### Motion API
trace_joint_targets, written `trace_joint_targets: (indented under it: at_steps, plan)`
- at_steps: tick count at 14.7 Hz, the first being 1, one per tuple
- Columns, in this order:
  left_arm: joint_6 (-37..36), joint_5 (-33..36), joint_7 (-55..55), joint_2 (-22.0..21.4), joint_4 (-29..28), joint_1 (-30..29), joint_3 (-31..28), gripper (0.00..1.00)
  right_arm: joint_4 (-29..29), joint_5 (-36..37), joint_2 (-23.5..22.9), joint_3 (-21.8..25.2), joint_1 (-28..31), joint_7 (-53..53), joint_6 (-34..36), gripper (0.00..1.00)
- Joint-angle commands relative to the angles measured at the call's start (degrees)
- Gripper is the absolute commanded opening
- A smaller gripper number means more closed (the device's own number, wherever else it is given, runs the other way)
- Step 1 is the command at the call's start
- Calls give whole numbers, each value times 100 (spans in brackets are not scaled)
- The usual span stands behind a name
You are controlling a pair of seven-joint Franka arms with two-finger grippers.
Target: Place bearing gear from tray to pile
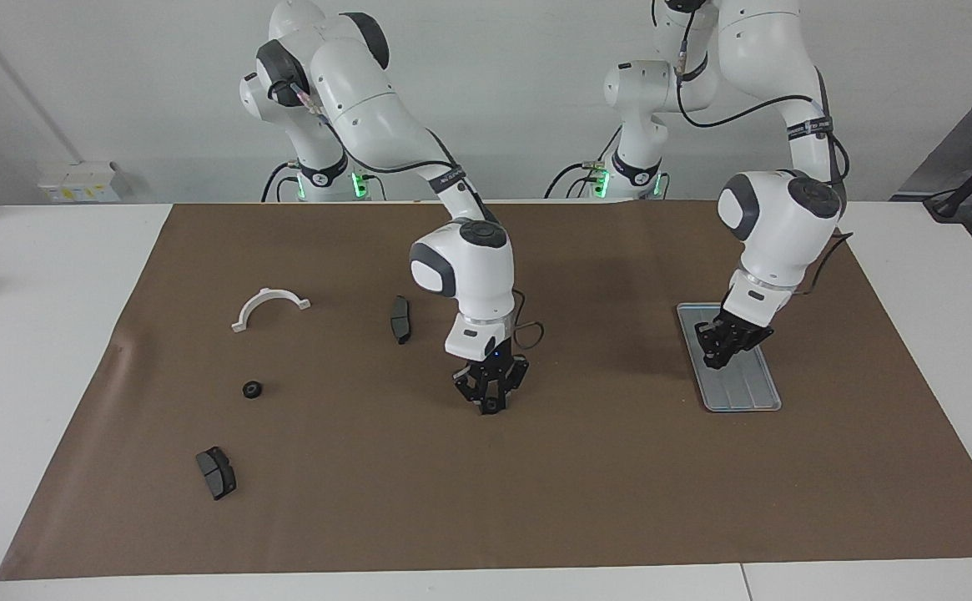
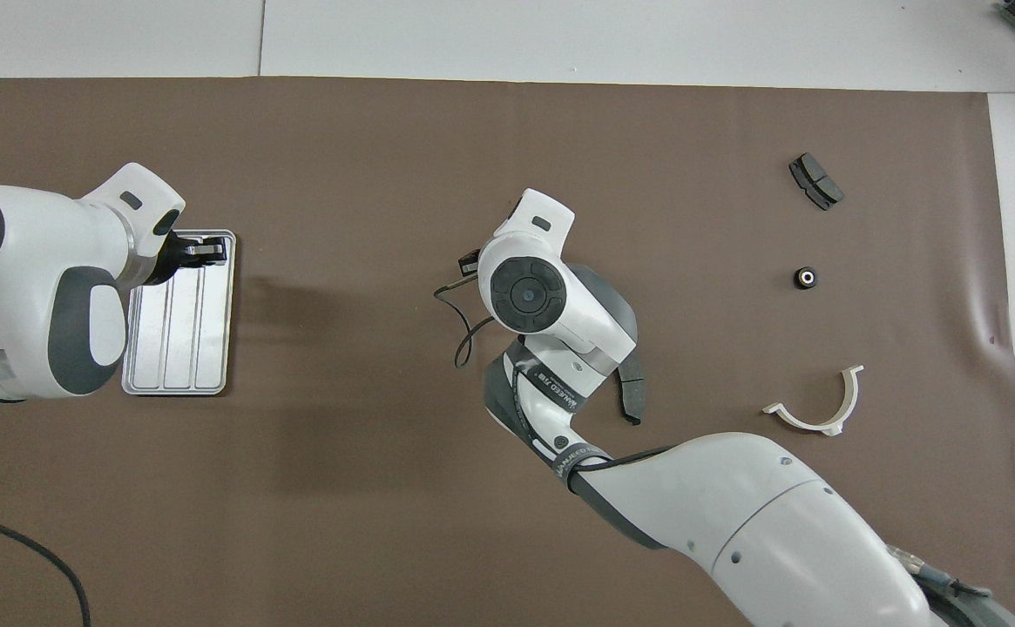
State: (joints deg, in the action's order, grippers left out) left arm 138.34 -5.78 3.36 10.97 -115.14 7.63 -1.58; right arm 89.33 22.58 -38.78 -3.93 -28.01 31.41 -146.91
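Note:
The silver grooved tray [image 1: 744,392] lies toward the left arm's end of the table; its grooves that show are bare, and it also shows in the overhead view [image 2: 178,348]. My left gripper [image 1: 723,349] hangs low over the tray's end farther from the robots. My right gripper [image 1: 491,399] is over the middle of the brown mat, just above it, shut on a small black round bearing gear [image 1: 492,406]. In the overhead view its own wrist hides it. The pile is one black ring gear [image 1: 252,389] toward the right arm's end [image 2: 807,278].
A white half-ring bracket [image 1: 270,305] lies nearer the robots than the lone gear. One dark wedge pad [image 1: 216,472] lies farther from the robots than the gear. Another pad [image 1: 400,318] lies beside the right arm's wrist. The brown mat [image 1: 536,501] covers the table.

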Motion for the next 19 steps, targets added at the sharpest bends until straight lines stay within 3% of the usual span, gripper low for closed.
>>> trace_joint_targets:
  at_steps: [1, 4, 6, 9, 12, 14, 16, 19]
  plan:
    - [-106, 68, 296, 203, 359, 343, -62, 0, -213, -113, 54, -20, 146, 85, 310, 0]
    - [-167, 69, 963, 519, 921, 730, -71, 0, -92, -350, 685, -143, 716, -432, 907, 0]
    - [-159, 60, 1236, 634, 1080, 1028, -71, 0, 110, -963, 1291, -249, 1172, -766, 1574, 0]
    - [-167, 77, 2201, 1168, 1764, 1704, -80, 0, 750, -1466, 2066, -249, 1858, -1959, 2069, 0]
    - [-115, 77, 2845, 1548, 2275, 2171, -80, 0, 1454, -1617, 2471, -249, 2378, -3024, 2061, 0]
    - [-1, 86, 3187, 1977, 2766, 2408, -80, 0, 1989, -1617, 2664, -249, 2440, -3106, 1895, 0]
    - [436, 69, 3311, 2259, 2927, 2558, -62, 0, 2683, -1634, 2849, -249, 2528, -3114, 1273, 0]
    - [895, -2, 3312, 2287, 2866, 2665, -45, 0, 3335, -1643, 2824, -240, 2651, -3080, 385, 0]
